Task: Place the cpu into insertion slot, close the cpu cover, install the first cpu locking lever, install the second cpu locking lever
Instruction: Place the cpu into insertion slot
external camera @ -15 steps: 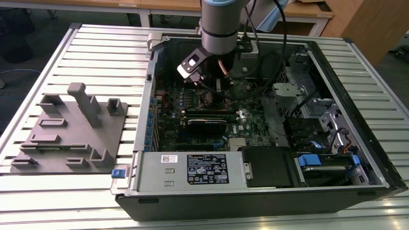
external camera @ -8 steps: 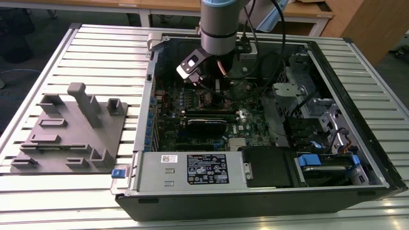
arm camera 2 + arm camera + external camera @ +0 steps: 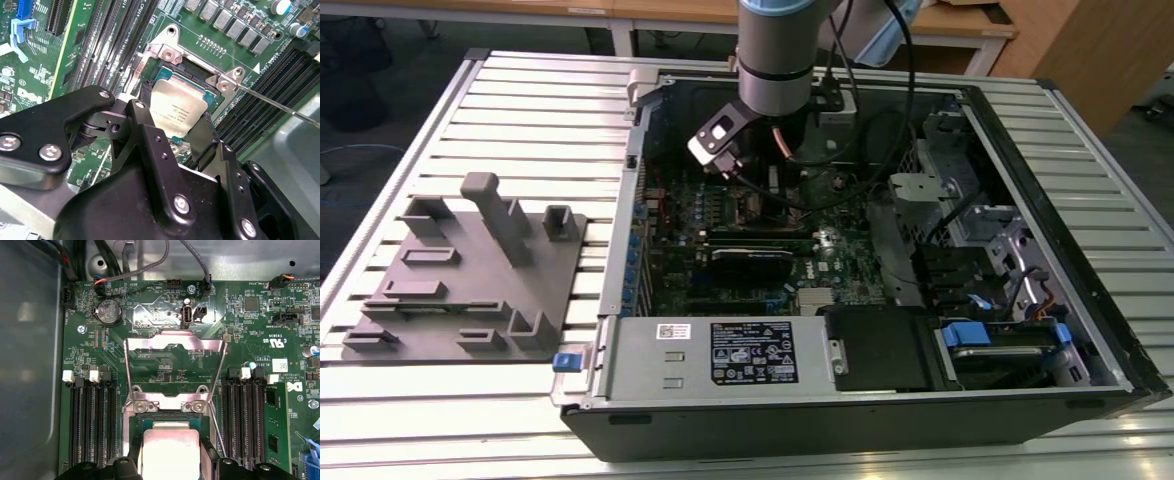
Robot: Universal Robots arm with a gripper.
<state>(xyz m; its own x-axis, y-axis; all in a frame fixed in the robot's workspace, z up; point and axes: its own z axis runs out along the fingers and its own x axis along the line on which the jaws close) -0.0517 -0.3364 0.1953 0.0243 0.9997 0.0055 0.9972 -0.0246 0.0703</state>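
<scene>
While the gripper (image 3: 171, 119) clasped the cpu (image 3: 176, 107) by two opposite edges (fingers narrowed to the chip's width), the chip sat over the insertion slot (image 3: 165, 416), the cpu cover (image 3: 172, 346) stood swung open off that slot, and a thin locking lever (image 3: 270, 101) lay beside it.

1. Slatted metal table (image 3: 494, 110), carrying everything.
2. Open black computer case (image 3: 854, 430) lying on its side on the table.
3. Grey moulded fixture plate (image 3: 454, 290) with upright posts, on the table at the exterior view's left of the case.
4. Grey power supply box (image 3: 654, 355) with a black-and-white label, inside the case by its near wall.
5. Blue drive handle (image 3: 963, 335), near the power supply box.
6. Green motherboard (image 3: 250, 340) with a coin cell battery (image 3: 109, 311) and long black memory slots (image 3: 92, 425).
7. Grey cable (image 3: 150, 265) looping above the board.
</scene>
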